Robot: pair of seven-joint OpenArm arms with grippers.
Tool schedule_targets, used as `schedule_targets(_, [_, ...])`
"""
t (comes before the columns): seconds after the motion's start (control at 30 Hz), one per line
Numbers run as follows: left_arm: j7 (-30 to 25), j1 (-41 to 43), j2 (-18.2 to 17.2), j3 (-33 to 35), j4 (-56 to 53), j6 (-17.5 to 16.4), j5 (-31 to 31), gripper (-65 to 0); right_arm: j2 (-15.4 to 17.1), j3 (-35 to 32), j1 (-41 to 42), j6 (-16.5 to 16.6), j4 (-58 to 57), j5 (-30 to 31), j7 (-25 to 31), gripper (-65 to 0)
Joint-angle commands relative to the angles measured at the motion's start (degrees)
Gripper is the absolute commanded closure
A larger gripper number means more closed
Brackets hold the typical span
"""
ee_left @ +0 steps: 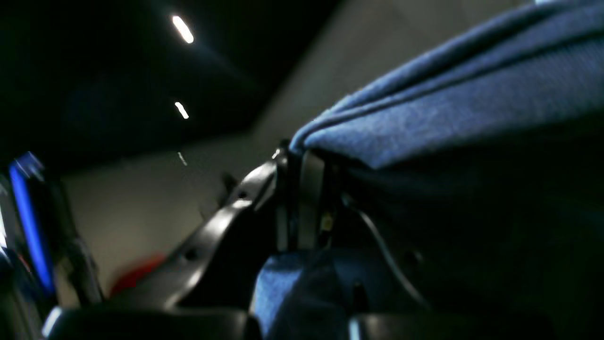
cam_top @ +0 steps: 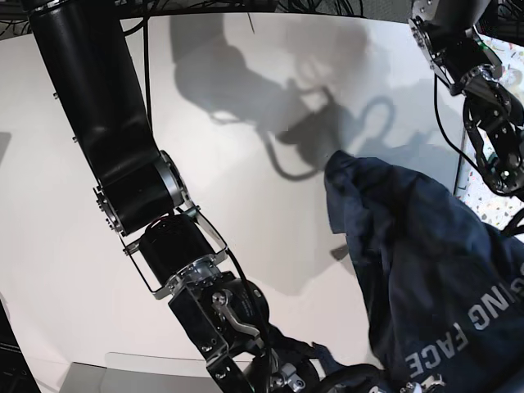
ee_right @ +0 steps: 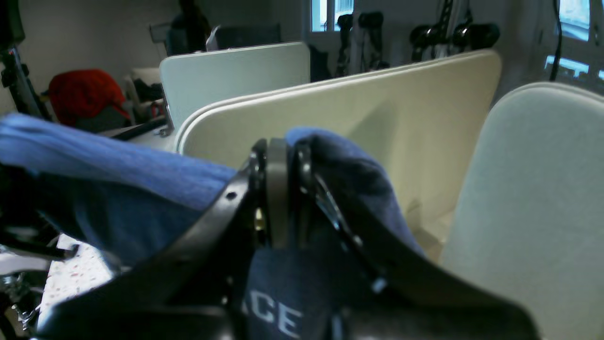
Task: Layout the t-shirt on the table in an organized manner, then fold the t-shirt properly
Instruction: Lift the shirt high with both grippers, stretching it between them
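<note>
From the base view we lose both grippers off the frame's lower and right edges; the left wrist view is dark and blurred. We count one t-shirt (cam_top: 426, 270), lifted above the desk (cam_top: 246, 205), and two arms. The left gripper (ee_left: 302, 156) and the right gripper (ee_right: 278, 151) each have jaws clenched on shirt fabric.

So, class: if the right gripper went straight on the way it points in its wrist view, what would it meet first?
Probably the cream panel standing behind the right gripper, which is shut on the t-shirt. Depth is unclear, so that is a guess.
</note>
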Motion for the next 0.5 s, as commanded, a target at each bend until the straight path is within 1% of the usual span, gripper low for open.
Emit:
schedule_targets(0.0, [-1.54, -1.92, -1.71, -0.38, 0.80, 1.68, 1.49, 0.0, 0.21, 0.82, 3.42, -0.99, 0.69, -0.35, 3.30, 0.0])
schedule_targets(0.1, [-4.97, -3.94, -3.55, -0.38, 0.80, 1.68, 3.69, 0.0, 0.21, 0.82, 3.80, -0.99, 0.69, -0.35, 6.20, 0.0])
schedule_targets(0.2, [-6.72, -5.96, -6.28, -0.38, 0.80, 1.86, 4.65, 0.0, 0.21, 0.82, 3.80, -0.99, 0.69, -0.35, 9.72, 0.0])
schedule_targets(0.3, [-8.75, -9.04, -8.74, -0.47, 0.80, 1.95, 6.41, 0.0, 0.21, 0.82, 3.80, -0.99, 0.69, -0.35, 14.55, 0.0])
schedule_targets(0.47, [-13.40, -14.05, -11.03, -0.47, 0.80, 1.95, 7.64, 0.0, 0.21, 0.82, 3.80, -0.99, 0.69, -0.35, 24.31, 0.0])
